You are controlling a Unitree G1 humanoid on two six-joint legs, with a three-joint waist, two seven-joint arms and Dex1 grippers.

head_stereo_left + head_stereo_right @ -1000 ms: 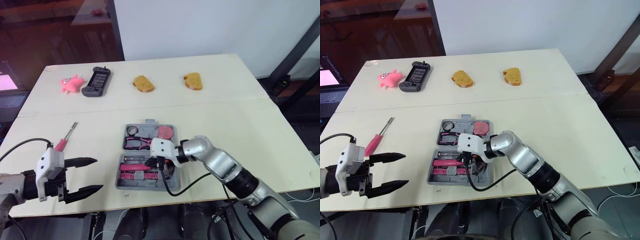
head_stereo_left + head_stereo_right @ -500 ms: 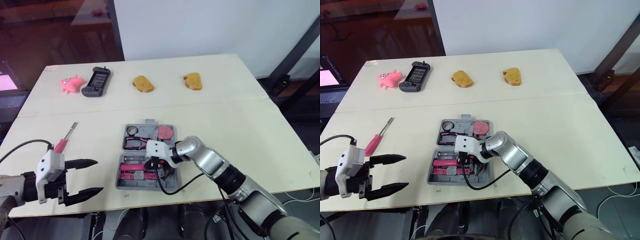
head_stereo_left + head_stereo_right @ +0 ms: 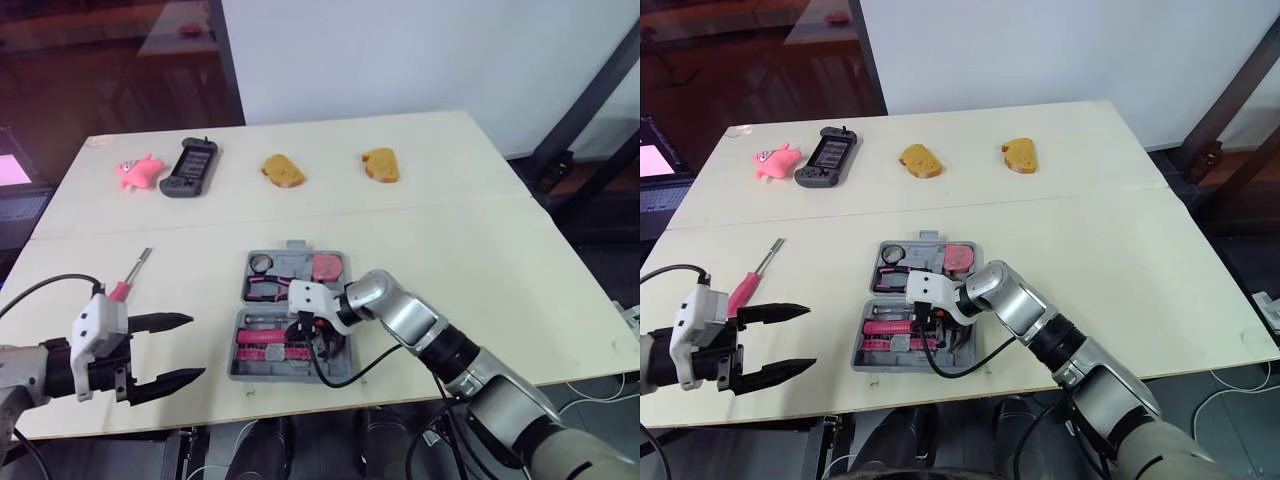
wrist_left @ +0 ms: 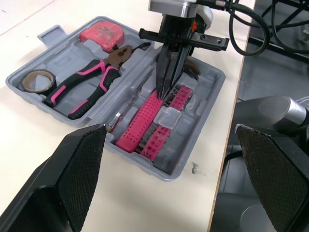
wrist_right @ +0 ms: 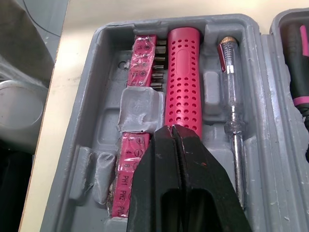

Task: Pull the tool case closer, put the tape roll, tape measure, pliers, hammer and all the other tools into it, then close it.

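- Looking down from the head camera, I saw the pale table carrying everything, with the grey tool case lying open near its front edge.
- My left gripper hung over the front left edge, well apart from the case, its fingers spread wide and empty.
- My right gripper was inside the case's near half with its fingers pressed together and nothing between them. The tips sat at the hammer, on its pink perforated handle, though I could not tell whether they touched it.
- A black game controller lay at the far left, beside a pink plush toy.
- Two bread pieces lay along the far side.
- The pliers sat in the case's far half, on the near side of the tape measure and the tape roll.
- A pink-handled screwdriver lay on the table left of the case, outside it.
- A clear tester screwdriver and pink bit strips flanked the hammer.
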